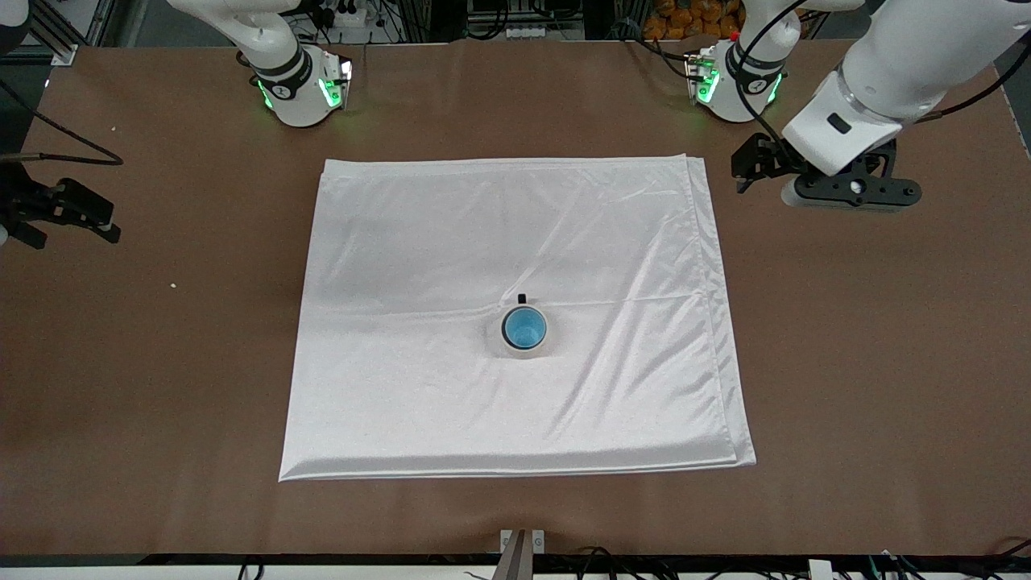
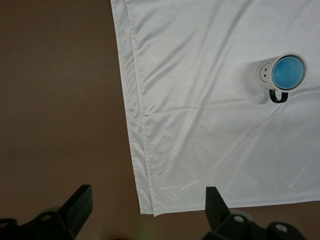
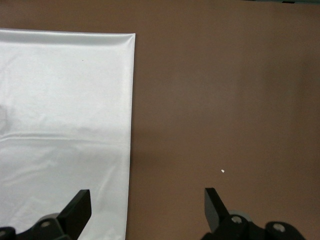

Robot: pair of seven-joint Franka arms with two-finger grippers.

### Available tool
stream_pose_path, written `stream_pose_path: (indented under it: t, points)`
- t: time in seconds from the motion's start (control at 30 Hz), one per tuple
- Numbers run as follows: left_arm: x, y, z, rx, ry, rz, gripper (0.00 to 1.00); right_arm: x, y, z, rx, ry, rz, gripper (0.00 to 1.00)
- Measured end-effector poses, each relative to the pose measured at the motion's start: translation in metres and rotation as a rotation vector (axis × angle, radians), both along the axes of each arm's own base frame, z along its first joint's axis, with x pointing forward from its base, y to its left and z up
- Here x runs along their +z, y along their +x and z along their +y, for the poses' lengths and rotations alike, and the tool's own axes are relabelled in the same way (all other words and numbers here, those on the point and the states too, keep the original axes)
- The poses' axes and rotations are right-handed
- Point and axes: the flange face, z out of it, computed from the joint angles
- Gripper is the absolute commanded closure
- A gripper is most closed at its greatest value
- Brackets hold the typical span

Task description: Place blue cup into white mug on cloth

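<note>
Cup nested in mug on cloth.
Brown tabletop; left gripper and right gripper released, empty, over bare tabletop.

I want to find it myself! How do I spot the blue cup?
Find the big shiny white cloth on the brown table. A white mug stands on it. The blue cup sits inside that mug, the only blue thing there.

Left pincer and right pincer hover, fingers spread apart.
</note>
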Motion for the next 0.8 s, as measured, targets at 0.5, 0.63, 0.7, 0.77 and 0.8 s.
stream_pose_path:
  t: [0.5, 0.63, 0.7, 0.77, 0.8]
  points:
    - [-0.005, 0.009, 0.026, 0.048, 0.01, 0.008, 0.0, 0.0, 0.0, 0.0, 0.0, 0.0, 0.0, 0.0]
    - [-0.006, 0.009, 0.026, 0.048, 0.014, 0.006, 0.0, 0.0, 0.0, 0.0, 0.001, 0.0, 0.0, 0.0]
    - [-0.006, 0.01, 0.028, 0.051, 0.014, 0.004, 0.0, 0.0, 0.0, 0.001, 0.001, 0.0, 0.0, 0.0]
    - [-0.006, 0.012, 0.031, 0.058, 0.015, 0.002, 0.0, 0.0, 0.0, 0.001, 0.001, 0.0, 0.0, 0.0]
    - [-0.006, 0.013, 0.034, 0.063, 0.015, 0.001, 0.0, 0.0, 0.0, 0.001, 0.001, 0.0, 0.0, 0.0]
